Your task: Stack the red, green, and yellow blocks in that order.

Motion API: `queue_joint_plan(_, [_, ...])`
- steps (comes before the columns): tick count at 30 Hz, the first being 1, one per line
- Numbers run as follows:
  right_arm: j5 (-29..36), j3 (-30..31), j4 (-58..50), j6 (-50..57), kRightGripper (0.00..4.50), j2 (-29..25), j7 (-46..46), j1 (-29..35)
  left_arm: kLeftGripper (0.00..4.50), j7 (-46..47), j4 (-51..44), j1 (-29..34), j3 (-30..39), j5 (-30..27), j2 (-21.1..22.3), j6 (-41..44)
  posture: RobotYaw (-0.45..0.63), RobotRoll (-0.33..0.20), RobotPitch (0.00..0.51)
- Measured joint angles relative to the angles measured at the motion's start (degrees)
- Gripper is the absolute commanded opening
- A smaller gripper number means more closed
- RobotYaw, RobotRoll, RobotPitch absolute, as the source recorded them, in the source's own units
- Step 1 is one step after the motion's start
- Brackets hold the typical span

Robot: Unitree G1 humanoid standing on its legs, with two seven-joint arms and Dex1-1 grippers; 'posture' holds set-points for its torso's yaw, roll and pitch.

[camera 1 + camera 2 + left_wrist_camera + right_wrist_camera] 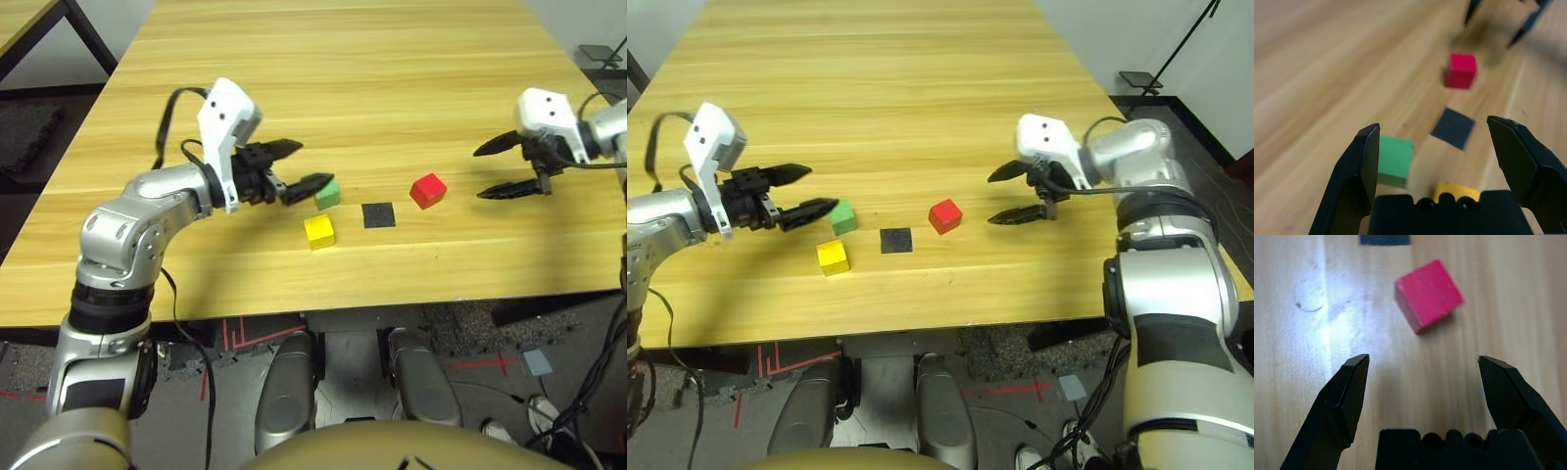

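Observation:
Three small cubes lie on the wooden table (343,78). The red block (428,190) is to the right of a flat black square patch (378,214). The green block (327,194) lies left of the patch, and the yellow block (319,230) sits just in front of the green one. My left gripper (294,164) hovers open, its near fingertip right beside the green block. Right of the red block, my right gripper (495,169) is open and apart from it. In the wrist views the green block (1395,161) and the red block (1428,294) lie ahead of the open fingers.
The table's front edge (323,294) runs close in front of the yellow block. A dark table leg and floor mat (29,117) show past the left edge. Bare wood stretches over the far half of the table.

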Motion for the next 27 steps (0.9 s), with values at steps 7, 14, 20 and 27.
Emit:
queue_joint_plan(7, [-4.9, 2.8, 1.8, -4.7, 4.50, 4.8, -0.4, -3.2, 4.48, -2.5, -3.6, 2.6, -6.2, 3.3, 5.3, 0.4, 0.42, -0.184, 0.137])
queue_joint_plan(14, [-9.1, 3.5, 2.9, -6.4, 4.50, 7.9, -3.6, -4.8, 4.48, -0.9, -7.9, 5.8, -5.0, 3.4, 5.7, 2.1, 0.48, -0.184, 0.148])
queue_joint_plan(20, [-11.8, 3.7, 3.7, -7.7, 4.50, 9.4, -5.9, -4.9, 4.48, 0.9, -10.9, 7.3, -2.8, 2.4, 5.7, 4.2, 0.51, -0.182, 0.156])
queue_joint_plan(27, [-15.6, 5.1, 3.8, -9.7, 4.13, 11.0, -9.6, -4.9, 4.50, 3.1, -12.9, 8.6, -1.5, 2.0, 4.9, 6.3, 0.54, -0.186, 0.170])
